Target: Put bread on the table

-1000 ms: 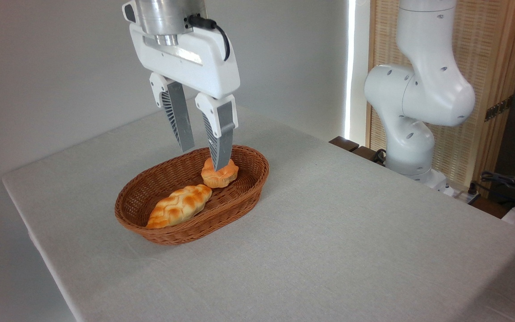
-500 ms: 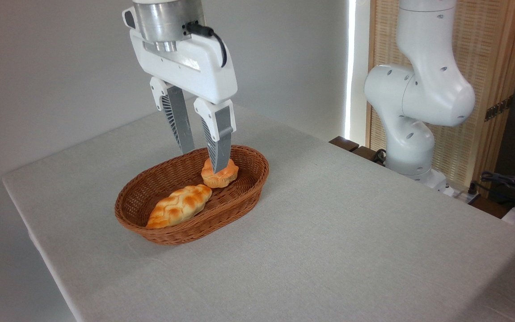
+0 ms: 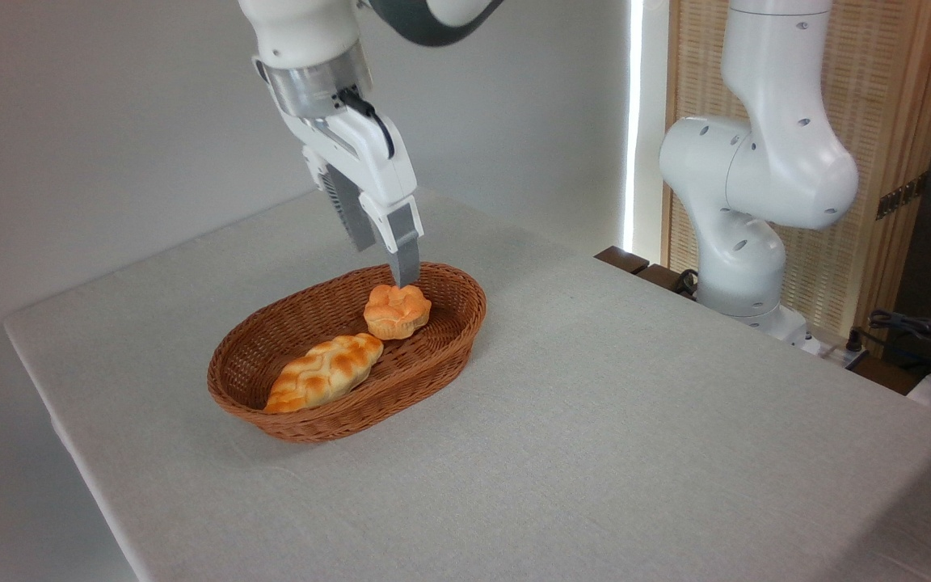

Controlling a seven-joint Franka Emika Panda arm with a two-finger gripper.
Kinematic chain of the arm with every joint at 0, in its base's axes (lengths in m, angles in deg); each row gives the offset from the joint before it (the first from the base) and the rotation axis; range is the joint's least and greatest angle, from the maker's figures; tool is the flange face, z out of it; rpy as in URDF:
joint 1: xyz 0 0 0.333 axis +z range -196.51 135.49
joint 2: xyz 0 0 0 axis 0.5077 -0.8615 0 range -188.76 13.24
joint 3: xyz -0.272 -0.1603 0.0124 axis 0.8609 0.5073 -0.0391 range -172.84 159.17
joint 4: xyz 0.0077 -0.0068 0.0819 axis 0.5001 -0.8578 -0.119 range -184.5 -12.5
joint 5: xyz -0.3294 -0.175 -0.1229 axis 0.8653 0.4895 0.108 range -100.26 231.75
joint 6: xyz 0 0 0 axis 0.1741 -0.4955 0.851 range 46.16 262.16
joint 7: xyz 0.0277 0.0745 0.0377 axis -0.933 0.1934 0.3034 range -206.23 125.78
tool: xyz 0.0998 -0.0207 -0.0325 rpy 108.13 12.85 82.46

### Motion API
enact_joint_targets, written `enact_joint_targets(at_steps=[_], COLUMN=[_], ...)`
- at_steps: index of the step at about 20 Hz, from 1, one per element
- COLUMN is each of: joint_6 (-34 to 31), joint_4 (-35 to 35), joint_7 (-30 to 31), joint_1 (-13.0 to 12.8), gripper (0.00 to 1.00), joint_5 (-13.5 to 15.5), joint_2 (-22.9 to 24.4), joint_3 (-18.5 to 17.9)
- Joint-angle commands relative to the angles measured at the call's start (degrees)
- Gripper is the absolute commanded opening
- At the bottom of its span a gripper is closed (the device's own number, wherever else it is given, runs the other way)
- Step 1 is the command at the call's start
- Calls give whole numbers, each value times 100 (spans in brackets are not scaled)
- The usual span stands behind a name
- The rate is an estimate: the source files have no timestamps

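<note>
Grey cloth table [image 3: 635,420] under claw [image 3: 385,263] (fingers overlapping, gap unreadable, empty); lobed golden bread [image 3: 398,311] just below, in woven wicker basket [image 3: 449,343].

I see the table [image 3: 595,420] filling most of my view, a large rectangle under a plain light grey-white cloth, with one corner at my 9 o'clock and its far edge running up toward 12. Only one thing rests directly on the cloth: a brown oval wicker basket [image 3: 449,339], left of centre, toward 10 o'clock from the middle of the tabletop. Its long axis slants from lower left to upper right. It casts a soft shadow along its near rim.
</note>
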Motion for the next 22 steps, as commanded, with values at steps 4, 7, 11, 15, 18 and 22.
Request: enact_joint_targets(at_steps=[4, 7, 11, 15, 18, 22], joint_6=[1046, 1266, 1835, 2233, 2242, 2242], joint_4=[-1249, -1408, -1706, -1909, -1910, -1910], joint_7=[2, 2, -7, -16, -51, -77], joint_1=[-185, -255, -273, -290, -290, -290], gripper=[100, 100, 100, 92, 49, 29], joint_5=[129, 165, 165, 156, 147, 147], joint_2=[193, 184, 158, 131, 105, 105], joint_3=[520, 538, 617, 723, 723, 723])
